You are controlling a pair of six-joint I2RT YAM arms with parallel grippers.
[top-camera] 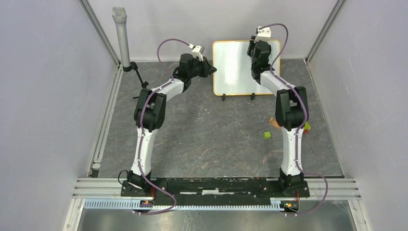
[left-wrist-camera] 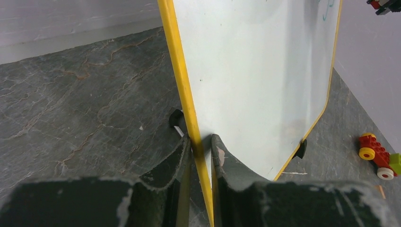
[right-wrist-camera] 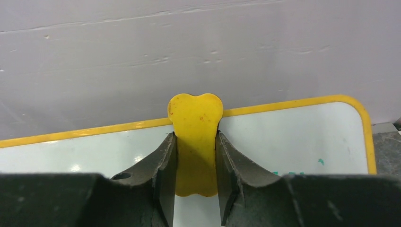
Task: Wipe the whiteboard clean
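The whiteboard (top-camera: 240, 67) stands upright on two black feet at the back of the table, with a thin orange-yellow frame. My left gripper (top-camera: 210, 67) is shut on its left edge; in the left wrist view the frame (left-wrist-camera: 182, 80) runs between my fingers (left-wrist-camera: 222, 158). My right gripper (top-camera: 256, 50) is at the board's upper right and is shut on a yellow bone-shaped eraser (right-wrist-camera: 196, 142) pressed against the white face (right-wrist-camera: 293, 142). Small teal marks (right-wrist-camera: 320, 161) remain near the board's right side, and a trace of teal writing (left-wrist-camera: 326, 12) shows at its far top corner.
A green block (top-camera: 267, 135) lies on the grey slate table, with more coloured blocks (top-camera: 306, 127) beside the right arm. A red and yellow toy (left-wrist-camera: 373, 151) lies right of the board. A grey microphone on a stand (top-camera: 122, 38) is at the back left. Walls enclose the table.
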